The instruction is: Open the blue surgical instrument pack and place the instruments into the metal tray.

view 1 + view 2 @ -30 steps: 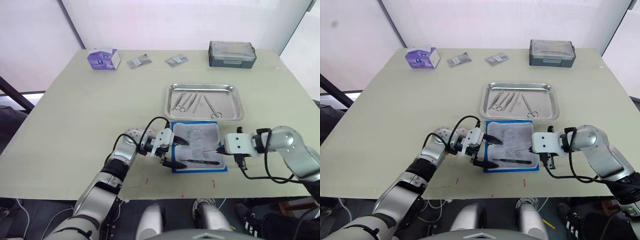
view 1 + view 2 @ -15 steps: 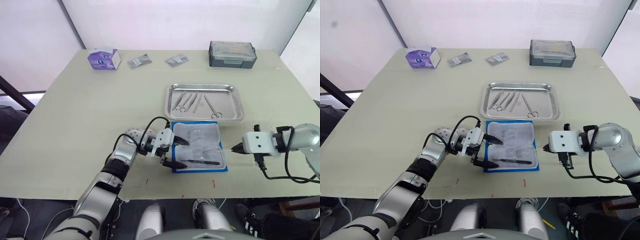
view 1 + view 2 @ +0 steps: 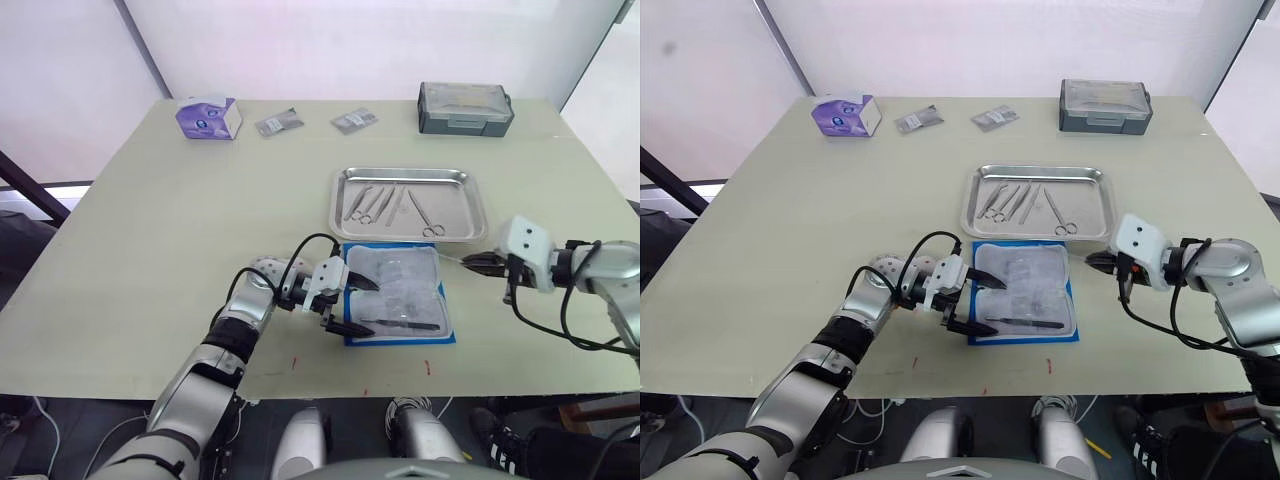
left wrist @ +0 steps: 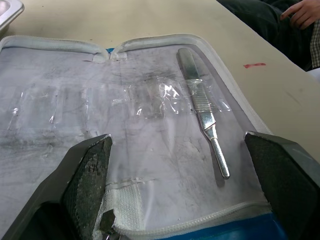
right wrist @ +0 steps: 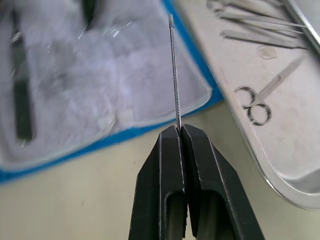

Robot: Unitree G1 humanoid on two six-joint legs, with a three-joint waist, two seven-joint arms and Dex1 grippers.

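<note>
Here right gripper [image 5: 180, 131] pinched thin stiff probe [image 5: 174, 70] by one end, tip over pack [image 3: 1023, 290] edge, tray [image 3: 1038, 172] just beyond; light, slippery, likely pivots. Left gripper [image 4: 185, 150] gaped wide, pinning pack; scalpel handle [image 4: 202, 107] between fingers

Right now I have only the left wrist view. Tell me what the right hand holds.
Observer: The right hand is shut on a slim silvery metal rod, gripped by one end.
Operator: Report where that hand is.
Observer: It hovers off the right edge of the opened blue surgical instrument pack, near the front right corner of the shiny rectangular metal tray.
Operator: Say what the tray holds.
Observer: Several slim silvery instruments, some ring-handled, lie in it.
</note>
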